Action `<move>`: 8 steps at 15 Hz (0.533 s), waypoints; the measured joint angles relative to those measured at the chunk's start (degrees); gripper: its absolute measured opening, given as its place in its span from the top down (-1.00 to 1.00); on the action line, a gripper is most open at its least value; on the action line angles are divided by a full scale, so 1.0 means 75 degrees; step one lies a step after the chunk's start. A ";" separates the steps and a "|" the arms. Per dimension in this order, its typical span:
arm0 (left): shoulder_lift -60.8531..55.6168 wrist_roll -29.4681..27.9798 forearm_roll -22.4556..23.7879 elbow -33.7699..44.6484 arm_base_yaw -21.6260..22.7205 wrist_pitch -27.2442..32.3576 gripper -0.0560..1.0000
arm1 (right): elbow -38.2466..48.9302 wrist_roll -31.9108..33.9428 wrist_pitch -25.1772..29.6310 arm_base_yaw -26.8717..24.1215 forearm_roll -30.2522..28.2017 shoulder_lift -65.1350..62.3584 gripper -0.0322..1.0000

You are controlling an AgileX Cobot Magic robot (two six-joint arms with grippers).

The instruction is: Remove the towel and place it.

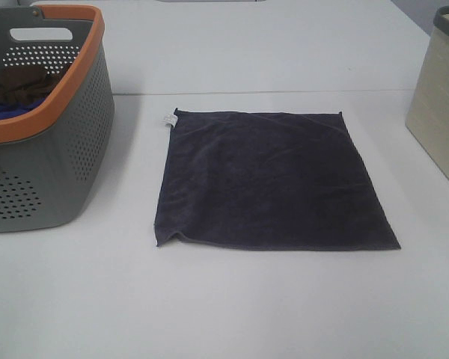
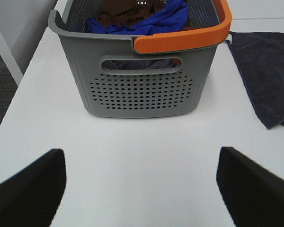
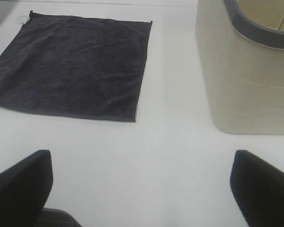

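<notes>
The dark navy-grey towel (image 1: 269,179) lies flat and spread out on the white table in the middle of the exterior view, its small white tag (image 1: 167,119) at the far left corner. It also shows in the left wrist view (image 2: 267,75) and the right wrist view (image 3: 71,66). Neither gripper shows in the exterior view. My left gripper (image 2: 142,189) is open and empty, back from the grey basket (image 2: 142,90). My right gripper (image 3: 142,189) is open and empty, back from the towel's near edge.
The grey basket with an orange rim (image 1: 45,112) stands at the left and holds a brown cloth (image 2: 123,12) and a bright blue cloth (image 2: 161,19). A beige bin with a dark rim (image 1: 438,105) stands at the right, also in the right wrist view (image 3: 246,80).
</notes>
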 joint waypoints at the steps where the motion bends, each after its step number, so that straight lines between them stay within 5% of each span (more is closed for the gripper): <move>1: 0.0000 0.0000 -0.0015 0.0000 0.0000 0.0000 -0.65 | 0.0000 -0.0053 0.0000 0.0000 0.0031 0.0000 -0.83; 6: 0.0000 0.0000 -0.0015 0.0000 0.0000 0.0000 -0.65 | 0.0000 -0.0061 0.0000 -0.0076 0.0084 0.0000 -0.83; 8: 0.0000 0.0000 -0.0015 0.0000 0.0000 0.0000 -0.65 | 0.0000 -0.0069 0.0000 -0.1077 0.0107 0.0000 -0.83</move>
